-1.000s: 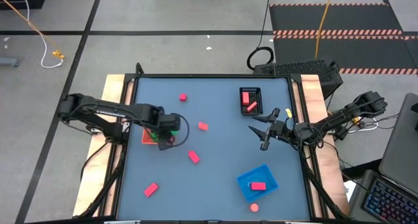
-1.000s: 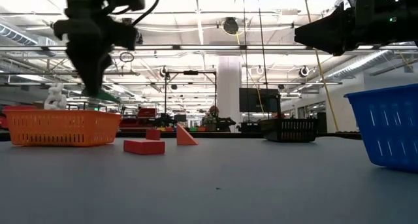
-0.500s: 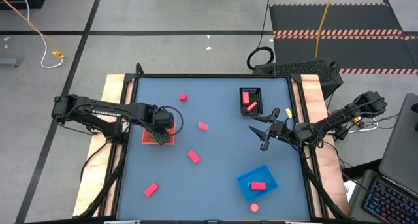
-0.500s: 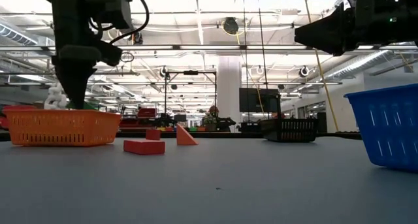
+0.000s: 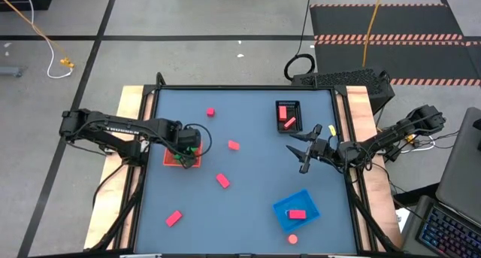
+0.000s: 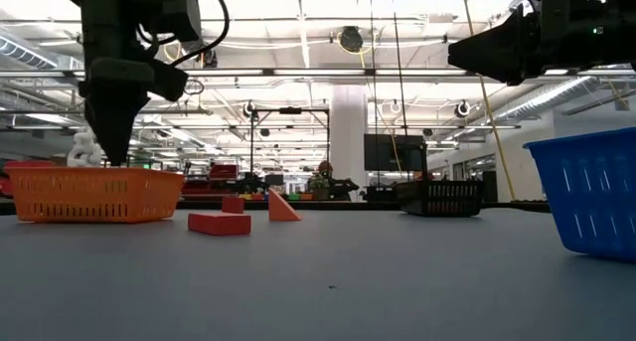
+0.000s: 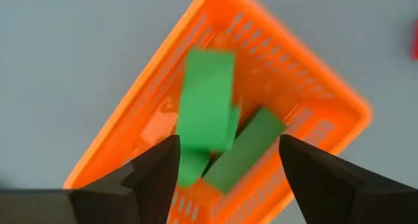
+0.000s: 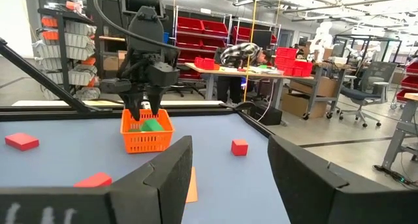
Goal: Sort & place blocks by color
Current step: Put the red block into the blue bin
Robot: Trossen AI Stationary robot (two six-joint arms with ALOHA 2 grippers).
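From above, the left end effector [image 5: 183,154] hangs over the orange tray [image 5: 168,159] at the worktop's left edge; its wrist view shows fingers spread wide and green blocks [image 7: 210,106] lying free inside; lift straight up. The right end effector [image 5: 304,154] waits partly open near the black tray [image 5: 288,116].

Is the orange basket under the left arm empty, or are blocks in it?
Not empty. The orange basket holds green blocks; the left gripper hangs open above them.

The orange tray [image 7: 313,87] looks like slotted plastic; the green blocks [image 7: 209,100] inside look smooth and matt.
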